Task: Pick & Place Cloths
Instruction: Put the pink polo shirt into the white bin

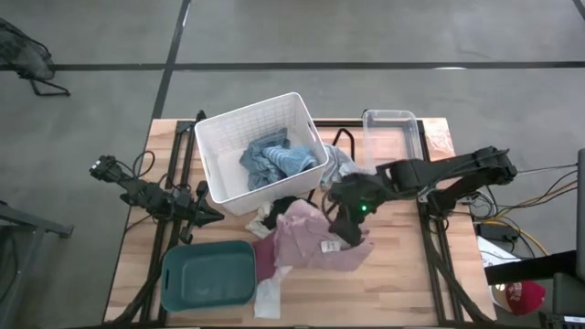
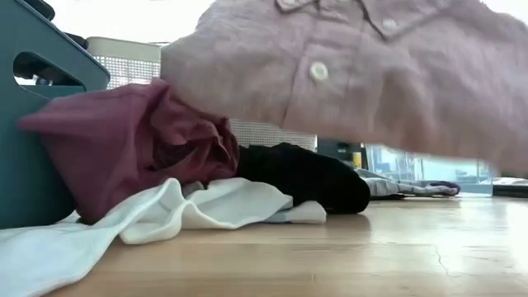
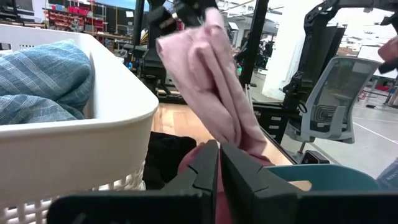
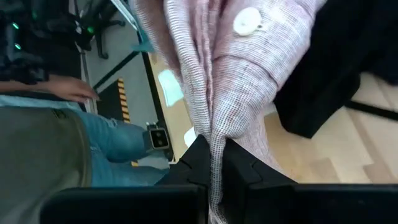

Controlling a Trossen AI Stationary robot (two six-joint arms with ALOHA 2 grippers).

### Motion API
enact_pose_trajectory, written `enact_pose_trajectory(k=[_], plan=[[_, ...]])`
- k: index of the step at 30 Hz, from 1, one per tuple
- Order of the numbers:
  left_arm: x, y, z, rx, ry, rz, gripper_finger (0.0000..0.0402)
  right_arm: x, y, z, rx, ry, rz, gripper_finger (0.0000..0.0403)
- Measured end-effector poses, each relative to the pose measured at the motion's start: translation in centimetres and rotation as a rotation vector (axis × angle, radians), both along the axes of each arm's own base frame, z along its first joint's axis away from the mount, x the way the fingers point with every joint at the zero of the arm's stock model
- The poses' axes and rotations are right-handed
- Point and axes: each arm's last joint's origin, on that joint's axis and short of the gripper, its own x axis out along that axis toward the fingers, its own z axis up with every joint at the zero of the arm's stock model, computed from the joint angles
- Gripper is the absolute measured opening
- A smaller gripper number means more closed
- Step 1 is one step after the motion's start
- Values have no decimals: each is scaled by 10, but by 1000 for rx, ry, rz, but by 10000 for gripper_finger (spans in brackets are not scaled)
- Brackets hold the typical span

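Observation:
My right gripper (image 1: 345, 224) is shut on the pink checked shirt (image 1: 306, 242), which hangs in folds over the heap in the middle of the table. Under it lie a maroon piece (image 2: 124, 140), a black piece (image 2: 305, 177) and a cream strip (image 2: 165, 214), all resting on the wood. A blue-grey shirt (image 1: 272, 160) lies inside the white basket (image 1: 219, 137). A grey piece (image 1: 340, 164) lies by the basket's right side. My left gripper (image 1: 216, 216) waits shut beside the basket's near left corner, touching nothing. My right gripper (image 4: 214, 158) pinches a bunched fold of the pink shirt's buttoned front (image 4: 214, 134) between its two fingers, several layers together. The fingers come from above, pointing down. The shirt hangs below them (image 3: 211, 81); its lower edge (image 2: 429, 140) clears the table in the low view.
A teal bin (image 1: 208, 274) stands at the near left of the table and a clear bin (image 1: 393, 132) at the far right. Bare wood lies near and right of the heap. A person's hand and jeans (image 4: 74, 90) show beyond the table.

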Motion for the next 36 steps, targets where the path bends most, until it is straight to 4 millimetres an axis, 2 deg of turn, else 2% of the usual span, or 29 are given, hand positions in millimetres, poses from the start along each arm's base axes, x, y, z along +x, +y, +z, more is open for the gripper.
enact_pose_trajectory(k=[13, 20, 26, 30, 34, 36], plan=[[0, 0, 0, 0, 0, 0, 23, -1, -37, 72, -40, -228, -81, 10], [0, 0, 0, 0, 0, 0, 23, 8, -63, 110, -94, -384, -127, 10], [0, 0, 0, 0, 0, 0, 23, 38, -89, 126, -169, -457, -149, 10], [0, 0, 0, 0, 0, 0, 23, 62, -113, 134, -175, -503, -219, 11], [0, 0, 0, 0, 0, 0, 23, 90, -142, 132, -196, -536, -273, 11], [0, 0, 0, 0, 0, 0, 23, 106, -158, 124, -175, -551, -293, 11]])
